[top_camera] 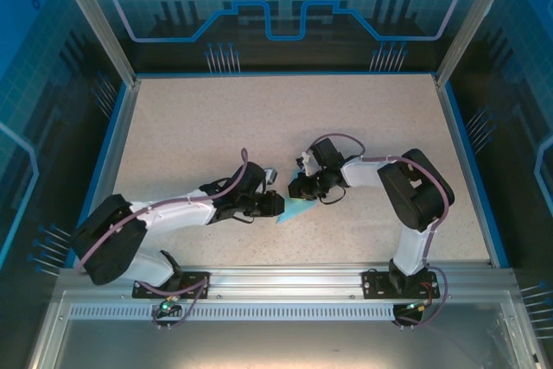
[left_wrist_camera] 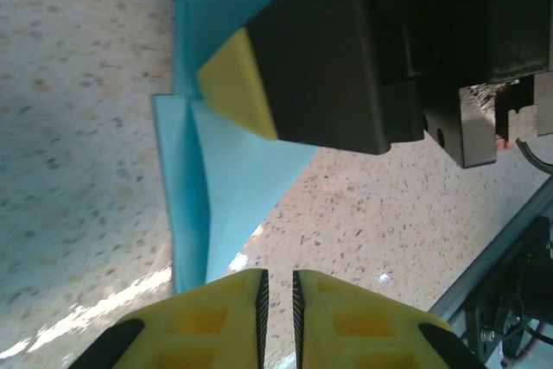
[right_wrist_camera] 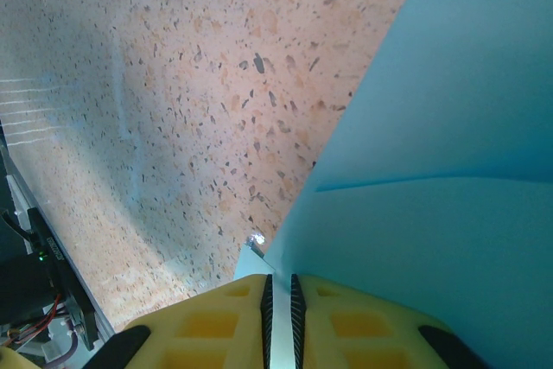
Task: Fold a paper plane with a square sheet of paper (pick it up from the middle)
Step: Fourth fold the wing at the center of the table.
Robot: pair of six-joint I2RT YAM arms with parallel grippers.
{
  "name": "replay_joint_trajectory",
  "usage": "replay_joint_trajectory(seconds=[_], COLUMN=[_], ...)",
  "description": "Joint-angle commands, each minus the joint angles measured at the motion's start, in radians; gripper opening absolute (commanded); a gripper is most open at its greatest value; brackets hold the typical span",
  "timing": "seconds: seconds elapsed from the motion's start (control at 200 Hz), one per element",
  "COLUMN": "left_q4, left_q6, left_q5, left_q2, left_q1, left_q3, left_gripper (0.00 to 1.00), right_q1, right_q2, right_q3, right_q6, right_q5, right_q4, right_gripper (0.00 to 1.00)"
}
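The light-blue paper [top_camera: 298,211] lies near the table's middle, folded with creases into a pointed shape. My right gripper [top_camera: 301,187] is slightly open beside it: in the right wrist view its yellow fingertips [right_wrist_camera: 279,287] are at the edge of the paper [right_wrist_camera: 449,127], and a thin strip shows between the pads. My left gripper [top_camera: 276,203] sits just left of the paper, fingers nearly together. In the left wrist view the left gripper [left_wrist_camera: 280,287] has only bare table in its narrow slit. The folded paper [left_wrist_camera: 233,170] lies ahead, under the right gripper's yellow fingertip [left_wrist_camera: 238,84].
The speckled beige table [top_camera: 216,127] has a raised blue border [top_camera: 115,149] on three sides. An aluminium rail [top_camera: 285,281] carrying both arm bases runs along the near edge, close behind the grippers. Free tabletop stretches behind and to both sides.
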Motion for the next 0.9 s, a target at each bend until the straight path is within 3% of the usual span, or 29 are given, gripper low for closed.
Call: replay_joint_trajectory(seconds=[0.0, 0.38, 0.895], left_q4=[0.067, 0.078, 0.062], left_q6=[0.016, 0.038, 0.057], left_q5=[0.095, 0.106, 0.051], left_q2=[0.07, 0.228, 0.21], left_q1=[0.006, 0.006, 0.005], left_q3=[0.04, 0.08, -0.013], left_gripper=[0.2, 0.19, 0.18], right_q1=[-0.004, -0.005, -0.005], right_q2=[0.027, 0.031, 0.043], right_q3=[-0.007, -0.008, -0.008], right_q6=[-0.017, -0.016, -0.023], right_q5=[0.051, 0.047, 0.051], right_q4=[-0.024, -0.021, -0.023], right_gripper=[0.18, 0.18, 0.18])
